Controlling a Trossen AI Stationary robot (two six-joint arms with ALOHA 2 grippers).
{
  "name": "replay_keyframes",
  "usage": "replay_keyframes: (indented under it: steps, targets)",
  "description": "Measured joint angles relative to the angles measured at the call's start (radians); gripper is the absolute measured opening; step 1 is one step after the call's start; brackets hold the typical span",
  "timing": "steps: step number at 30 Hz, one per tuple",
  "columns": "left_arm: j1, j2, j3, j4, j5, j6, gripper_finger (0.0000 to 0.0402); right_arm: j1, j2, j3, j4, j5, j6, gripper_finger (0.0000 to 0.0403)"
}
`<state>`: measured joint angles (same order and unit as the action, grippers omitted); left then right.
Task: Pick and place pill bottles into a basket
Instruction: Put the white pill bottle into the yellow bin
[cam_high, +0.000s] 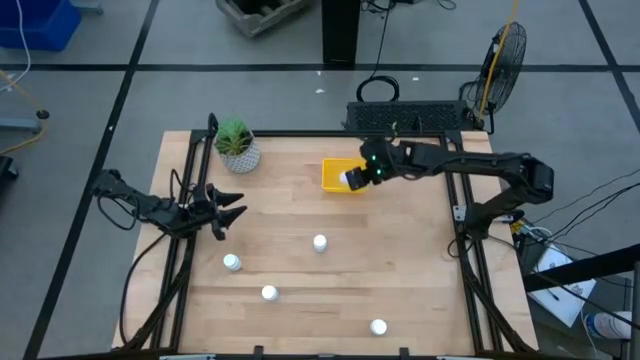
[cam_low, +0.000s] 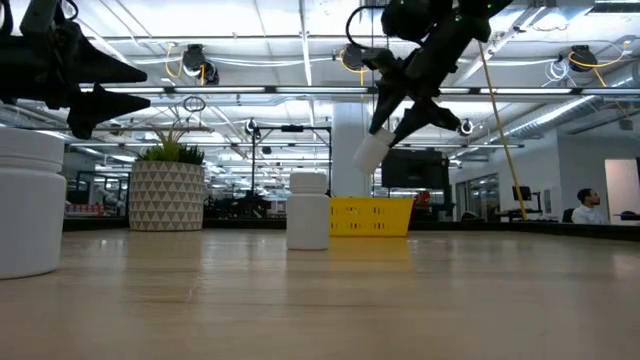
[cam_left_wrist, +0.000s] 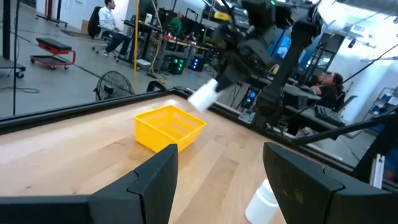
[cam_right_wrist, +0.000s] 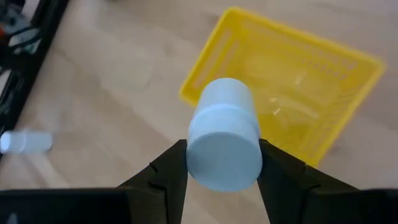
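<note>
The right pincer (cam_high: 352, 179) hangs above the desk (cam_high: 400, 270) with a white pill bottle (cam_right_wrist: 224, 134) clamped between its fingers (cam_right_wrist: 166, 167), poised over the yellow basket (cam_high: 340, 172), which sits toward the far side of the desk. In the right wrist view the bottle points cap-first toward the camera, tilted, with the basket's mesh floor lying beyond it and apparently bare. The low view shows the bottle slanting downward, well clear of the wood.

The risk from here, as it looks to a bystander, is a release too near the rim: the tilted bottle could strike the basket's low wall and roll out onto the desk, or nudge the light basket sideways.

The fingers press on both sides of the bottle, opened no wider than its body.

Four more bottles (cam_high: 320, 242) stand scattered on the near half of the desk: one at the centre, two nearer and to the left, one by the near edge on the right. The left pincer (cam_high: 232, 212), its fingers spread and holding nothing, waits over the left side of the desk, near a potted plant (cam_high: 236, 145) that stands at the far left.
</note>
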<state>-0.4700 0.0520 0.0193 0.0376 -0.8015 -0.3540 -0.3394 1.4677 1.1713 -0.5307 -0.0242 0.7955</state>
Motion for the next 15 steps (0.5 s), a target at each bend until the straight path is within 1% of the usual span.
replay_keyframes:
  steps: [4, 9, 15]
  targets:
    - [0.000, 0.056, 0.000, 0.000, 0.000, -0.006, 0.0241, -0.058, 0.002, 0.000, -0.026, -0.005, -0.031, 0.0148]
    - [0.000, 0.152, 0.000, 0.000, 0.007, -0.097, 0.0241, -0.103, 0.009, 0.000, -0.034, -0.039, -0.062, 0.0148]
    - [0.000, 0.252, 0.000, 0.005, 0.009, -0.165, 0.0241, -0.121, 0.097, 0.052, -0.087, -0.079, -0.120, 0.0148]
